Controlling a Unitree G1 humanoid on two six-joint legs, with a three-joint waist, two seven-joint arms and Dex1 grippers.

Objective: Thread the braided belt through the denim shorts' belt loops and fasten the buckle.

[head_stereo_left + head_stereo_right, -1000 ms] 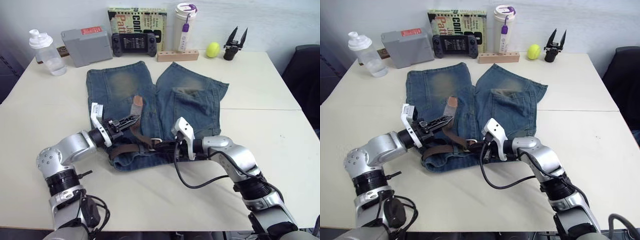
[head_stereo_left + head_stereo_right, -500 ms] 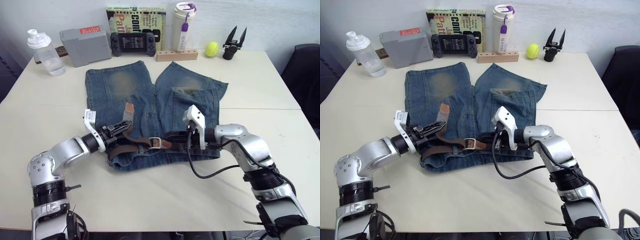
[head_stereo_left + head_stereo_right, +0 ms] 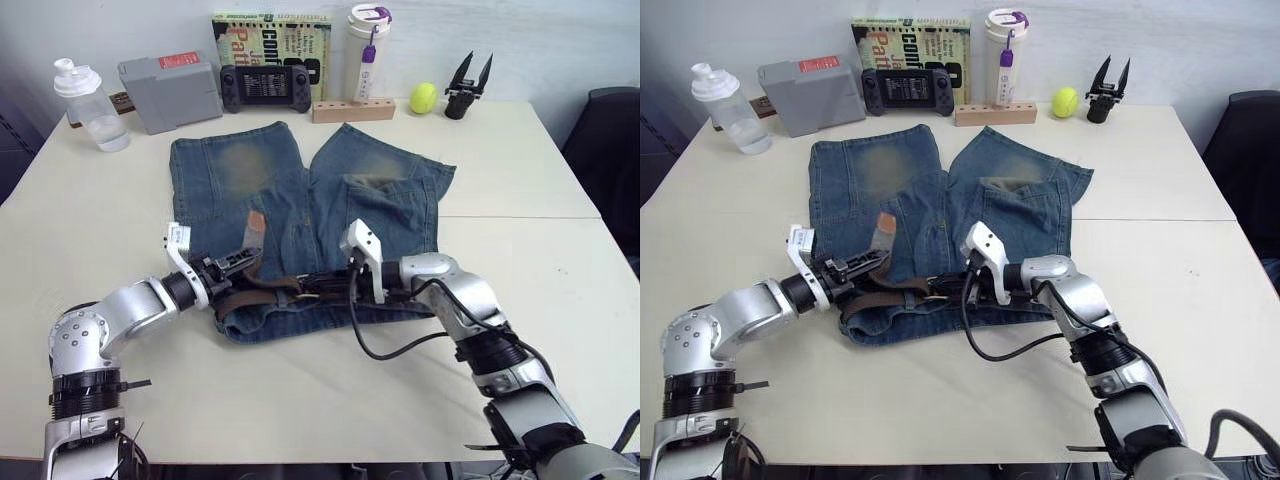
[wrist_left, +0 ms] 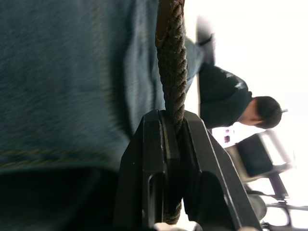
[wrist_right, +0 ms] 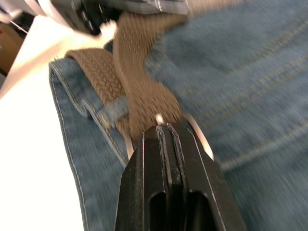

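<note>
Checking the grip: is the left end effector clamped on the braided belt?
Yes, the left end effector pinches the braided belt between its fingers.

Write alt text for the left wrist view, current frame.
The left gripper, seen close up, is shut on the braided belt, whose dark woven strap runs up from between the two black fingers across the blue denim shorts. Beyond the shorts, a person in dark clothing shows against a bright background.

My left pincer (image 4: 174, 126) is closed on the braided belt (image 4: 172, 67), the woven strap running edge-on out from between the black fingers (image 4: 153, 163). The denim shorts (image 4: 67, 77) lie right behind it. Beyond their edge I see a person in a dark top (image 4: 226, 98) and a chair (image 4: 262, 156).
</note>
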